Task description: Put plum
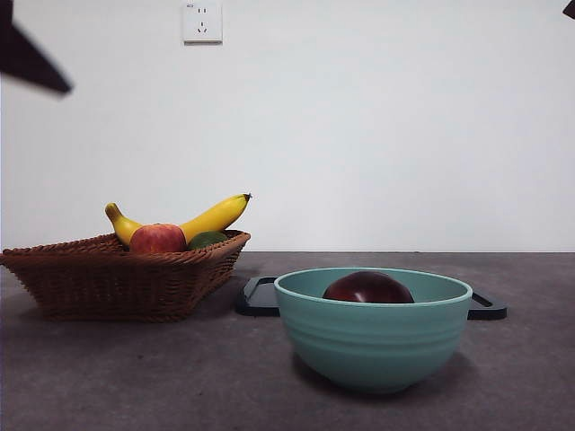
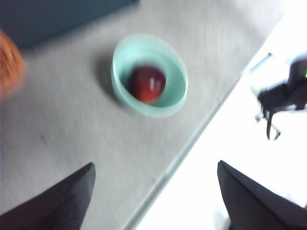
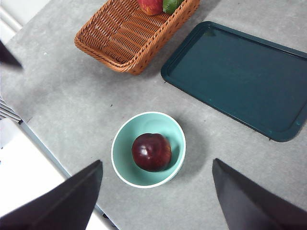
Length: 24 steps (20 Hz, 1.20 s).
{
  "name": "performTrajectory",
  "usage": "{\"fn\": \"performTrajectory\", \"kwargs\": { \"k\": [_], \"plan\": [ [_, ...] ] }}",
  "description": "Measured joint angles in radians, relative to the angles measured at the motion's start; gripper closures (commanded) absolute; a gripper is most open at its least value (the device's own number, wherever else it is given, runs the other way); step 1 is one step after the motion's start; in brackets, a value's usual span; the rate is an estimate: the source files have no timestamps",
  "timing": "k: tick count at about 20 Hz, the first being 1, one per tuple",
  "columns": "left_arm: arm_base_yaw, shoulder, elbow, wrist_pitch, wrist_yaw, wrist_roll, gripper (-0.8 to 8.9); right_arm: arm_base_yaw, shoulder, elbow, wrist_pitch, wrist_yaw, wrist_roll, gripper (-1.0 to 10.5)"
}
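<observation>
The plum (image 1: pixel 368 288) is seen inside the mint-green bowl (image 1: pixel 372 337), right of centre in the front view, on the grey counter (image 1: pixel 135 377). A dark green tray (image 3: pixel 240 79) is laid behind the bowl. At the left, a wicker basket (image 1: pixel 117 278) is filled with a banana (image 1: pixel 211 217), a red apple (image 1: pixel 157 239) and a green fruit (image 1: pixel 208 239). The left pincer (image 2: pixel 153 191) and right pincer (image 3: pixel 156 191) are held high above the counter, both released and grasping nothing.

Both arms hang high, the left gripper (image 2: pixel 153 201) and right gripper (image 3: pixel 156 201) each with jaws spread wide, holding nothing.
</observation>
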<state>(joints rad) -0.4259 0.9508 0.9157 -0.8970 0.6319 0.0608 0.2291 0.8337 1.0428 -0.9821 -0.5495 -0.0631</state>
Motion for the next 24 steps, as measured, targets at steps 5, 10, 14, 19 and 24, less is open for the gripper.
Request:
{"fn": "performTrajectory", "kwargs": {
  "k": [5,10,14,19,24],
  "plan": [
    [-0.002,-0.001,-0.012,0.003,0.0,0.0,4.09,0.0,0.006,0.0,-0.024,0.0,0.0,5.8],
    [-0.002,-0.001,-0.012,0.003,0.0,0.0,4.09,0.011,0.047,-0.017,-0.043,0.0,0.0,5.8],
    [-0.002,-0.001,-0.012,0.003,0.0,0.0,4.09,0.055,0.102,-0.152,0.049,0.001,0.024,5.8],
    [-0.002,-0.001,-0.012,0.003,0.0,0.0,4.09,0.135,0.209,-0.249,0.24,0.084,0.092,5.8],
    [-0.002,-0.001,-0.012,0.003,0.0,0.0,4.09,0.209,0.373,-0.249,0.374,0.175,0.116,6.1]
  ]
}}
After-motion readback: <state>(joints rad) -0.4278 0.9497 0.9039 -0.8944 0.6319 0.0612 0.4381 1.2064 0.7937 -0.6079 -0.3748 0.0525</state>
